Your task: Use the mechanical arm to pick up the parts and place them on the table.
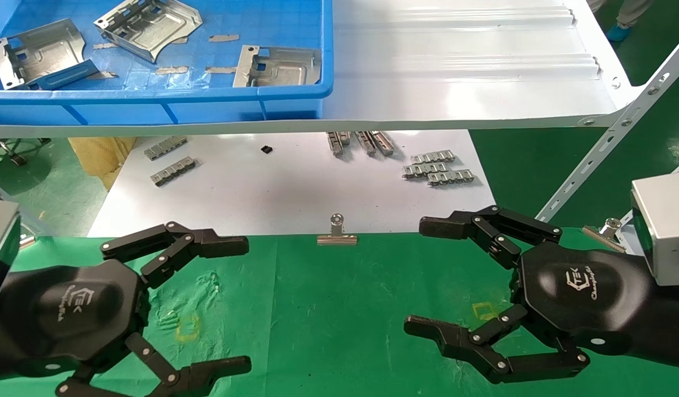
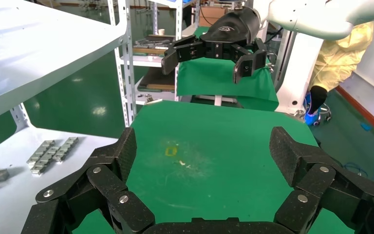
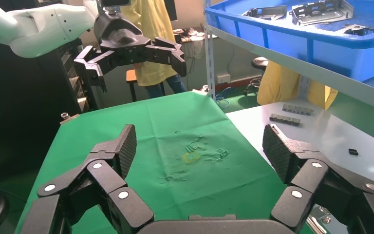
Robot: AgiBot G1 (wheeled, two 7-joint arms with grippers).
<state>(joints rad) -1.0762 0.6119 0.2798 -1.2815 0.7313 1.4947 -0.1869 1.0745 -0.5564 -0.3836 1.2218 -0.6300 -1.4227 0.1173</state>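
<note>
Left gripper [image 1: 237,300] gapes wide over table [image 1: 328,309]; 3 parts [image 1: 146,25] lie in blue bin [image 1: 157,99].

Both arms hover high, left tool [image 1: 246,300] and right tool [image 1: 414,275] spread wide, holding nothing.

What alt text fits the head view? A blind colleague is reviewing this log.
Both grippers, left gripper and right gripper, hover open and empty over the green table. Three silvery parts lie in a blue bin on the white shelf beyond.
</note>
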